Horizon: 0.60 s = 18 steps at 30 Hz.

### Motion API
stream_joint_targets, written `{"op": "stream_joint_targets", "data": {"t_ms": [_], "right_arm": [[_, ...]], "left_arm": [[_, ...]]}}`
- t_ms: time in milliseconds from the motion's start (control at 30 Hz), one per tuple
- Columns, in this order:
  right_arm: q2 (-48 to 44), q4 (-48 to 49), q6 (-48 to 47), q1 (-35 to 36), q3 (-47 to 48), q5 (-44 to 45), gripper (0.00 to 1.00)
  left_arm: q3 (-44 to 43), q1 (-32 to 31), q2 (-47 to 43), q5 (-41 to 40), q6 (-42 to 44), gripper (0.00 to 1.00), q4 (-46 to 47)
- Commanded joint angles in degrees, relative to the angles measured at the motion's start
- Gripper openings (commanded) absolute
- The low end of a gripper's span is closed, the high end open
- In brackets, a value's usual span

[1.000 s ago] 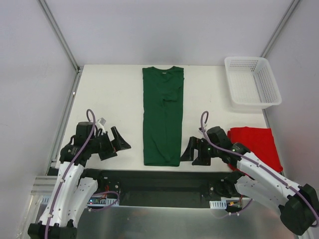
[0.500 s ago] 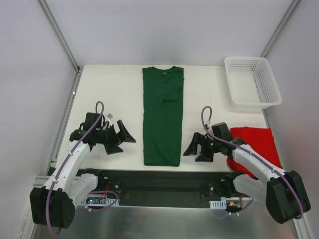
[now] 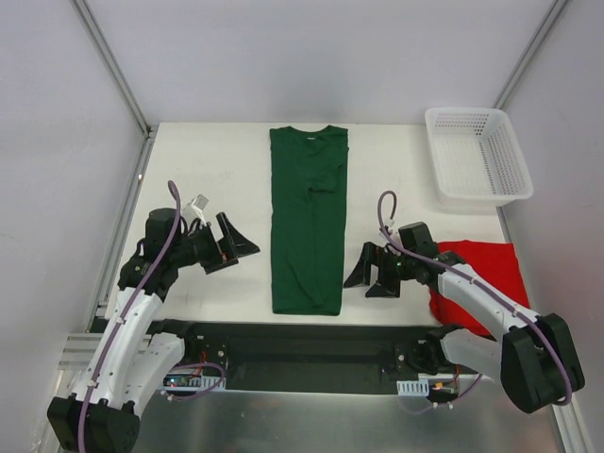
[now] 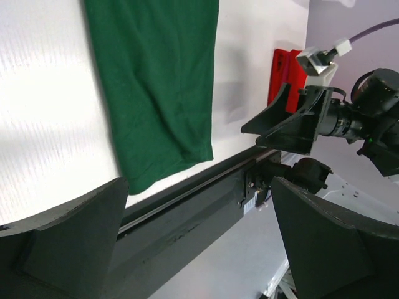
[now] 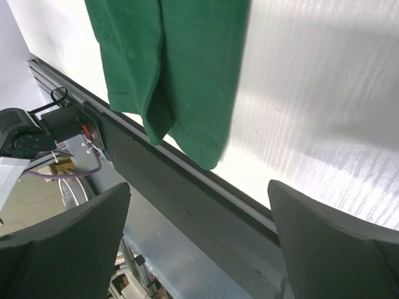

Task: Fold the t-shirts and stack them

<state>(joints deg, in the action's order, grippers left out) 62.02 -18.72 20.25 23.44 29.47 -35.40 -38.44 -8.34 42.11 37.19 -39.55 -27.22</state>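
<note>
A long, lengthwise-folded dark green cotton t-shirt [image 3: 307, 226] lies flat on the white table [image 3: 208, 179]; the left end effector [image 3: 240, 246], fingers spread, is left of its hem; the right end effector [image 3: 366, 276], likewise spread, is right of it; a folded red t-shirt [image 3: 489, 272] lies further right.

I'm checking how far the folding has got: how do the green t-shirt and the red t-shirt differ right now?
The green t-shirt lies as a long narrow strip down the middle of the table; the red t-shirt is a compact, squarish bundle at the near right. The green t-shirt lies clear of both arms; the red t-shirt is partly covered by the right arm. Both rest on the white table.
</note>
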Motion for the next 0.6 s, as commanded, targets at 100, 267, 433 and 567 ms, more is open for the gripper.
{"op": "stream_joint_targets", "data": {"t_ms": [100, 267, 433, 567], "right_arm": [[0.5, -0.7, -0.7, 0.4, 2.5, -0.5, 0.96], [-3.2, 0.5, 1.8, 0.3, 3.1, -0.1, 0.96], [-2.6, -0.2, 5.0, 0.4, 4.2, -0.4, 0.96], [1.1, -0.4, 5.7, 0.4, 6.3, -3.7, 0.96]], "left_arm": [[7.3, -0.7, 0.7, 2.4, -10.1, 0.99, 13.1], [7.2, -0.7, 5.4, 5.4, -9.6, 0.99, 14.4], [3.5, -1.0, 9.0, 8.5, -7.6, 1.0, 14.3], [0.0, -1.2, 7.6, 8.4, -7.2, 0.99, 14.3]]}}
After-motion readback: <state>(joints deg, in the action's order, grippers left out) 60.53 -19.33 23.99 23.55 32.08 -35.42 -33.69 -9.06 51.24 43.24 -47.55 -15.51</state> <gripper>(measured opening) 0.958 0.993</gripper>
